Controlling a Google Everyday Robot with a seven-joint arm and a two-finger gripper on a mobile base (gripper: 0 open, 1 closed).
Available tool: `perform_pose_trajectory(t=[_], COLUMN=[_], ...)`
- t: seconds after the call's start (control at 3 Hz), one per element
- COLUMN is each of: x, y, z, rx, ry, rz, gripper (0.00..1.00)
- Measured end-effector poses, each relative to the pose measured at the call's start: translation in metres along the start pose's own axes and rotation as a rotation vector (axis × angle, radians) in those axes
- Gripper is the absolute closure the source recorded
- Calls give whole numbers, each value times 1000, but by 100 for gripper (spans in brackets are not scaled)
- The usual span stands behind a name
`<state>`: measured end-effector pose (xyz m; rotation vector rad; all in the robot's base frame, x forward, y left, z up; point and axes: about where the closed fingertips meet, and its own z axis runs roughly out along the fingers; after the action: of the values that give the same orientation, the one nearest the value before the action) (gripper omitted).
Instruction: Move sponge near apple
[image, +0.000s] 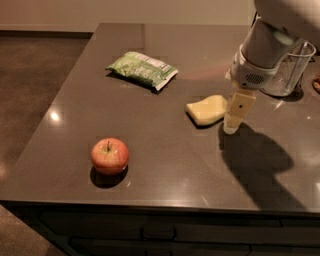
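Yellow sponge (207, 110) lies flat on the table (165, 165) just beside my gripper (231, 128), on the side facing the distant apple (110, 155), so a sideways reach should meet it; whether my jaws stand wide or narrow I cannot tell.

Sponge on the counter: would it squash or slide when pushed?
Probably squashes: the sponge looks soft, foamy. Being flat, it should slide on the glossy countertop, not roll. The gripper hangs just beside it.
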<state>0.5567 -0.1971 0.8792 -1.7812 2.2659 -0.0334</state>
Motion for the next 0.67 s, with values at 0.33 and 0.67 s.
perform_pose_trajectory(t=[0.33,0.67], x=[0,-4], y=[-6,-6], z=[20,33], rx=[-36,-74], ry=[17,17], rz=[-2,-6], gripper=[0,18])
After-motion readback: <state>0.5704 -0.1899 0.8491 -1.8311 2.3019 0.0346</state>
